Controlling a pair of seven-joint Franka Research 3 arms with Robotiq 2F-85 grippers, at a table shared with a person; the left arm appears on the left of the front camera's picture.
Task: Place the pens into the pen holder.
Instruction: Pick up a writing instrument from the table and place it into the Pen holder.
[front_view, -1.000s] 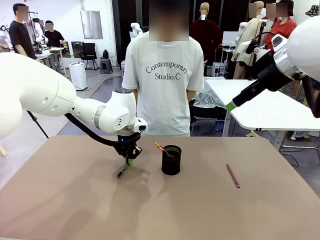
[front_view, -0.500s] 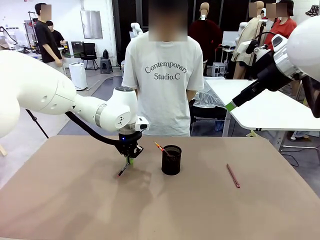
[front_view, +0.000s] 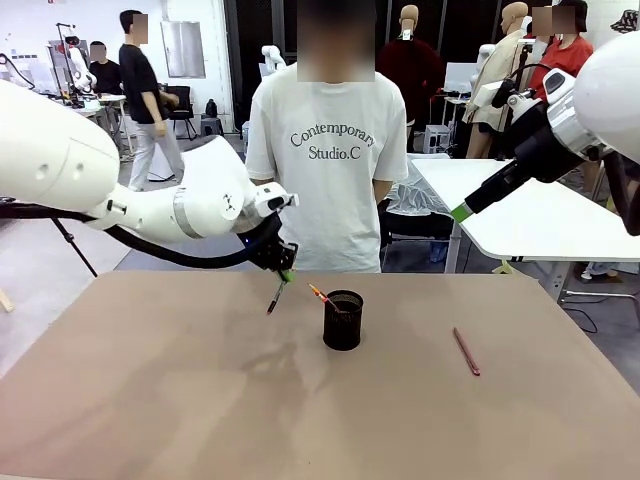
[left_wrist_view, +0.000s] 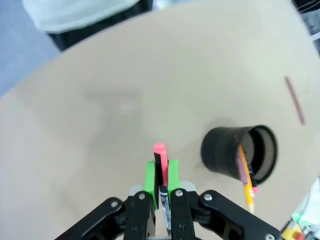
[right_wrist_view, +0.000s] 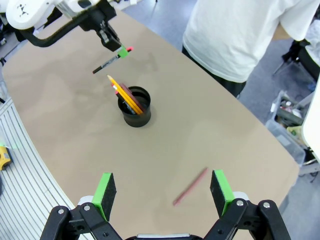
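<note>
Black mesh holder (front_view: 343, 320); yellow-orange pencil (right_wrist_view: 116, 86); black pen (front_view: 276, 298), red ends; reddish-pink pen (front_view: 466, 351); tan table (front_view: 150, 400).

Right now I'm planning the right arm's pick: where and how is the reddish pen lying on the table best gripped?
Probably at its middle, from straight above, with the open right gripper turned across its length. The reddish pen lies flat on the table, thin and straight, well apart from the pen holder, so nothing crowds either long side.

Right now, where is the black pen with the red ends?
In the front view, the black pen hangs tilted in the left gripper, in the air above the table, just left of the pen holder.
</note>
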